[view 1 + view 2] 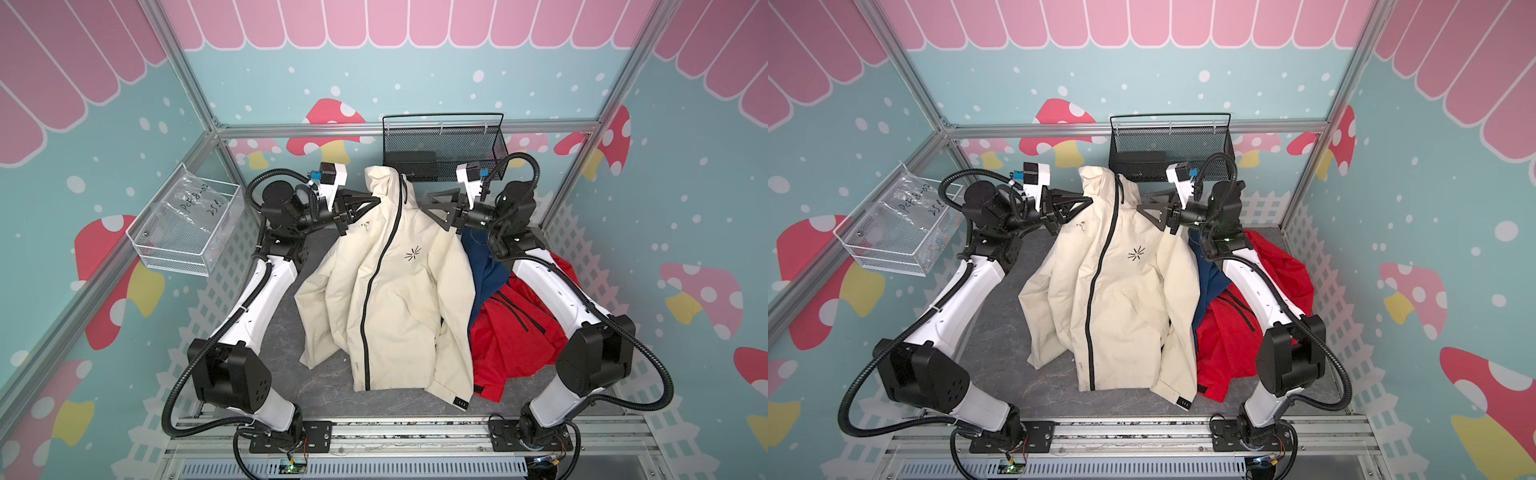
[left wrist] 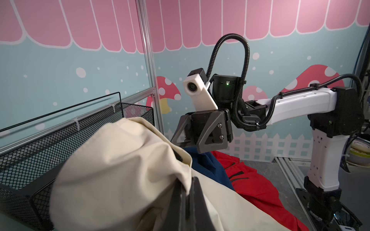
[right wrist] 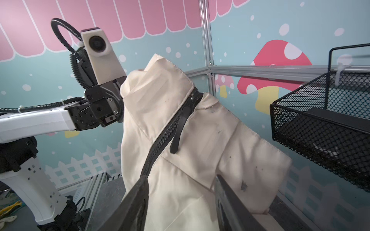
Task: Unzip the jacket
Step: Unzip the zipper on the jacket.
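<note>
A cream jacket (image 1: 399,291) lies face up on the grey table, and both top views show it (image 1: 1121,291). Its black zipper (image 1: 368,299) is closed from hem to collar. My left gripper (image 1: 376,199) is shut on a fold of the collar fabric (image 2: 186,180) and holds the collar raised. In the right wrist view the zipper slider (image 3: 195,96) sits at the collar top, with its long black pull tab (image 3: 178,130) hanging down. My right gripper (image 3: 181,180) is open beside the collar, on the other side (image 1: 428,205). Its fingers (image 3: 138,200) stand apart in front of the cream cloth, below the pull tab.
A black mesh basket (image 1: 444,149) stands close behind the collar at the back wall. A white wire basket hangs on the left wall. A red jacket (image 1: 511,332) and a blue garment (image 1: 486,266) lie crumpled under my right arm.
</note>
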You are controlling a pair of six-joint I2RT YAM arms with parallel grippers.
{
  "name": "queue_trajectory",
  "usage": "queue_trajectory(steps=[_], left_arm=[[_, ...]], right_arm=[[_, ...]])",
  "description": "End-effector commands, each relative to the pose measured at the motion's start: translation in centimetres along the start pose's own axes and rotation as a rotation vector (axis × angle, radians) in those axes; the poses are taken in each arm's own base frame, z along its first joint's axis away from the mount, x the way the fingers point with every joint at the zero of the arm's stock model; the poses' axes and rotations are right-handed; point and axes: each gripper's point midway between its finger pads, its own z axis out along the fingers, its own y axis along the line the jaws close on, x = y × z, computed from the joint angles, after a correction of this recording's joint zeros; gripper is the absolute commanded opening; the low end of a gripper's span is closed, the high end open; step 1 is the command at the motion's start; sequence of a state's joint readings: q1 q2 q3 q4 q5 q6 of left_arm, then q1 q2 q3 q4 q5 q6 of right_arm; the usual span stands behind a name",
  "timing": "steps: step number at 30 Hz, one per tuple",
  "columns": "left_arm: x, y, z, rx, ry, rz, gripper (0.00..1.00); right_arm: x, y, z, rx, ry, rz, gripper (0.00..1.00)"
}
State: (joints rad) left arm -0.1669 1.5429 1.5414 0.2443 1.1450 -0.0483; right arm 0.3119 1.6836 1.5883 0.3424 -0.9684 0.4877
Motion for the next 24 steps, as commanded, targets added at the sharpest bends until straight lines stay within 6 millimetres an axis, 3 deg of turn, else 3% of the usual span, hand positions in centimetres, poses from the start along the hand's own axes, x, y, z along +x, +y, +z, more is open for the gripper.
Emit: queue_trajectory(steps=[1, 8, 12, 16, 24], left_arm=[[1.8, 0.2, -0.1, -0.041, 0.08, 0.034, 0.0], [1.5, -0.3, 0.0, -0.041, 0.081, 0.035, 0.0], [1.2, -0.4, -0.1, -0.046, 0.079, 0.042, 0.0], [1.1, -0.7, -0.3, -0.051, 0.087, 0.049, 0.0], [1.2, -0.8, -0.3, -0.05, 0.099, 0.053, 0.0]], right_arm=[[-1.9, 0.8, 1.1, -0.002, -0.036, 0.038, 0.53], [-1.1, 2.2, 3.4, -0.057, -0.023, 0.058, 0.51], [-0.6, 1.6, 4.0, -0.01, -0.032, 0.088, 0.48], [-0.6, 0.2, 3.5, 0.097, -0.04, 0.08, 0.51], [-1.0, -0.7, 1.7, 0.244, -0.03, 0.055, 0.56]])
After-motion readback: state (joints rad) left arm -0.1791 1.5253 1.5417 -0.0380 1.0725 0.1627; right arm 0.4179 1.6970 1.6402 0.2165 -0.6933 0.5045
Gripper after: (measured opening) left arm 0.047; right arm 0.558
